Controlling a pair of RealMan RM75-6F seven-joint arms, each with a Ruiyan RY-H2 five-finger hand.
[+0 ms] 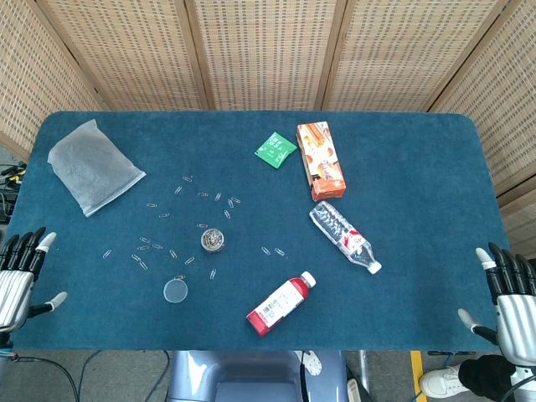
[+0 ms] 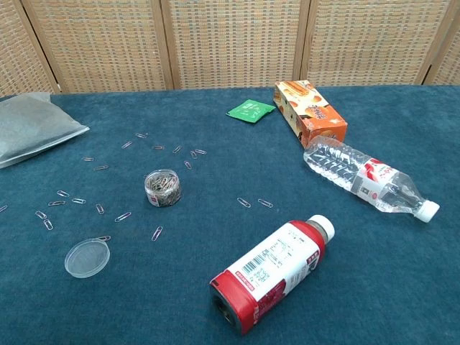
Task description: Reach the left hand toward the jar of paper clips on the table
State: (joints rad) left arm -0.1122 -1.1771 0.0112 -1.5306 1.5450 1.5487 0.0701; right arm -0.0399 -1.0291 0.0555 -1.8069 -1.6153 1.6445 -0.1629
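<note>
A small clear jar of paper clips [image 1: 213,240] [image 2: 162,187] stands upright and lidless on the blue table, left of centre. Its clear lid [image 1: 175,291] [image 2: 87,257] lies near the front edge, and several loose paper clips [image 1: 152,245] [image 2: 72,201] are scattered around the jar. My left hand [image 1: 18,272] hangs at the table's front left corner, fingers spread, holding nothing, far left of the jar. At the front right corner my right hand [image 1: 508,295] is also spread and empty. Neither hand shows in the chest view.
A red bottle [image 1: 280,303] [image 2: 273,273] and a clear water bottle [image 1: 344,236] [image 2: 370,178] lie on their sides right of the jar. An orange box [image 1: 320,160] [image 2: 310,113] and green packet [image 1: 275,148] [image 2: 251,110] sit farther back. A grey plastic bag [image 1: 92,165] [image 2: 32,128] lies back left.
</note>
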